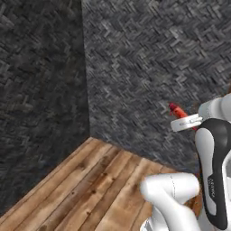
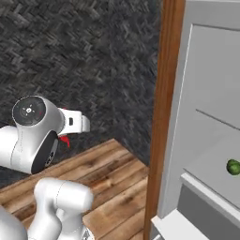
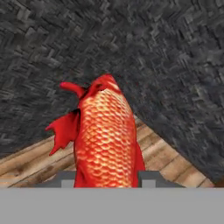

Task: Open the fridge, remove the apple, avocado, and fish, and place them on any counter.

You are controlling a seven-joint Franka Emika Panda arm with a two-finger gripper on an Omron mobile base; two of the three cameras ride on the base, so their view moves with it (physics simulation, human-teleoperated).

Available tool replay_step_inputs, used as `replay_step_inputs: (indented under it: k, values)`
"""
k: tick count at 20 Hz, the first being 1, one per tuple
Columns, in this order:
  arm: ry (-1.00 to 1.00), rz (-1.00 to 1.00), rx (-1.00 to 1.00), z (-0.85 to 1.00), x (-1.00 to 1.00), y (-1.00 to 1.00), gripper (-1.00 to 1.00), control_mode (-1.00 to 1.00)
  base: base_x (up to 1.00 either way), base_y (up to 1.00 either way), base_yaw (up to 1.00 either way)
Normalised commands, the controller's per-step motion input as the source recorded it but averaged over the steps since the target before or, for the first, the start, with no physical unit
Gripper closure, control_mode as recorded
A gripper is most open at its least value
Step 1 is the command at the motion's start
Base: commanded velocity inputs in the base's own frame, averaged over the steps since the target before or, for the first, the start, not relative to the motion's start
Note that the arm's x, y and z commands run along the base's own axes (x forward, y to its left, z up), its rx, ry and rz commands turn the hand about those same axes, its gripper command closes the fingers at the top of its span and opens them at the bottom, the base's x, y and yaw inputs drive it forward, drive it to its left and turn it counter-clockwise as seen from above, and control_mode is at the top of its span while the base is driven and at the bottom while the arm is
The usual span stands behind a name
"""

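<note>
The dark herringbone-patterned walls (image 1: 149, 67) are seen beyond the pincer, meeting in a corner, and a wooden plank floor (image 1: 90, 185) lies below it. Well off to the pincer's right, in the right base view, the fridge (image 2: 206, 117) is seen standing open, framed by an orange-brown wood panel (image 2: 161, 117) — its grey interior and a shelf are exposed. On that shelf the avocado (image 2: 233, 167) is seen, a small dark green lump, well apart from the pincer.

The fish (image 3: 105, 135) is gripped in the pincer (image 3: 105, 181): in the hand view its red-orange scaled body is clamped between the two dark fingertips (image 3: 151, 177), one on each flank, with the body pointing away from the hand and a fin spread to one side. In the left base view the fish is seen as a small red shape projecting past the white hand — held in the air, clear of floor and walls.
</note>
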Motion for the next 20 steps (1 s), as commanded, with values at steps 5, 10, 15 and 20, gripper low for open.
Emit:
replay_step_inputs:
  k: [5,10,15,20]
  values:
    - [0.0,0.0,0.0,0.0,0.0,0.0,1.0,1.0,-0.04,0.0,1.0]
    - [0.0,0.0,0.0,0.0,0.0,0.0,1.0,1.0,-0.05,0.0,1.0]
    - [0.0,0.0,0.0,0.0,0.0,0.0,1.0,1.0,-0.14,0.02,1.0]
    - [0.0,0.0,0.0,0.0,0.0,0.0,1.0,1.0,-0.48,0.25,1.0]
